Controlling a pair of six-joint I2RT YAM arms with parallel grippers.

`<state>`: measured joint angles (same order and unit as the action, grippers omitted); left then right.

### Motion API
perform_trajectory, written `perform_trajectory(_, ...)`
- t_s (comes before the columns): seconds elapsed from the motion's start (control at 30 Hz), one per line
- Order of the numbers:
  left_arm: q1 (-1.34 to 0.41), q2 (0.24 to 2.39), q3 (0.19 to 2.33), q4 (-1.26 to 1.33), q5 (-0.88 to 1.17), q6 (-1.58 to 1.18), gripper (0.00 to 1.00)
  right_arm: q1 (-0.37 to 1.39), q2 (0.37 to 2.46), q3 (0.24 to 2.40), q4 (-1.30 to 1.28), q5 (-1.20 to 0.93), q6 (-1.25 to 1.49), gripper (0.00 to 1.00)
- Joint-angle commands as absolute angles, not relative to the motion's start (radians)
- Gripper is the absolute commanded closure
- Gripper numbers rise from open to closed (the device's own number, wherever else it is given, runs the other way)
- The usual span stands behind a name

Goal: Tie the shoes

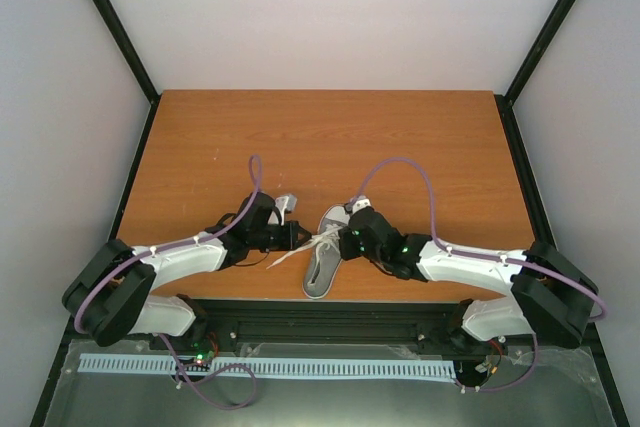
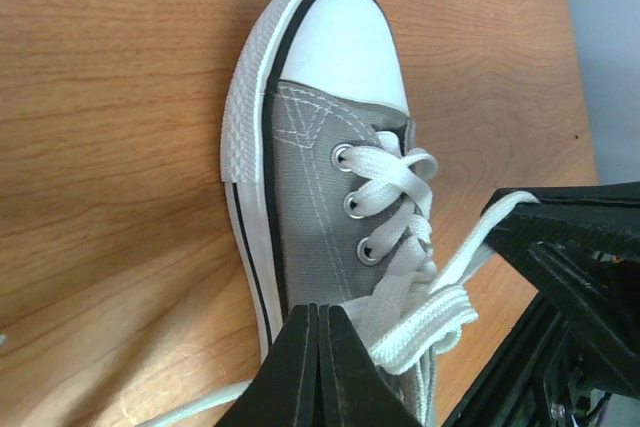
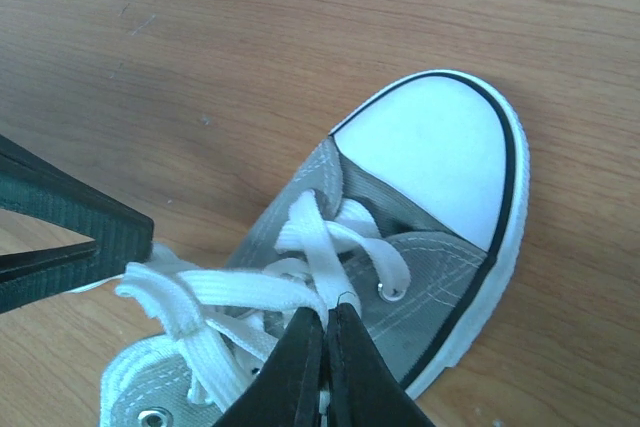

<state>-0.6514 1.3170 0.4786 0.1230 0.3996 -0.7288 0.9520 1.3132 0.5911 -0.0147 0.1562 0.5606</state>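
Observation:
The grey sneaker [image 1: 322,265] with a white toe cap lies on the wooden table [image 1: 330,137], toe pointing away from the arms. My left gripper [image 1: 302,237] is at its left side and my right gripper [image 1: 342,243] at its right, both over the white laces [image 1: 322,240]. In the left wrist view the sneaker [image 2: 310,217] fills the middle. The left gripper [image 2: 322,313] is shut, with a folded lace loop [image 2: 430,322] coming out beside its tip. In the right wrist view the right gripper [image 3: 328,313] is shut on a lace strand [image 3: 250,292] above the sneaker [image 3: 440,247].
A loose lace end [image 1: 278,259] trails on the table left of the shoe. The table's near edge and a black rail [image 1: 330,319] lie just behind the heel. The right gripper's black fingers [image 2: 560,247] show in the left wrist view, the left gripper's fingers [image 3: 60,232] in the right.

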Motion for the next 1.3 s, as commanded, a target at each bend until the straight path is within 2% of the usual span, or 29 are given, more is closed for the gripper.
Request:
perform_trajectory(0.0,-0.646,1.302,0.48,0.085,0.348,-0.737,0.99,0.923,1.28,0.563,0.003,0.15,0.602,0.97)
perform_trajectory(1.27,-0.603,1.314,0.479,0.003,0.251,-0.748,0.99,0.83,1.136,0.452,-0.023,0.123,0.611,0.97)
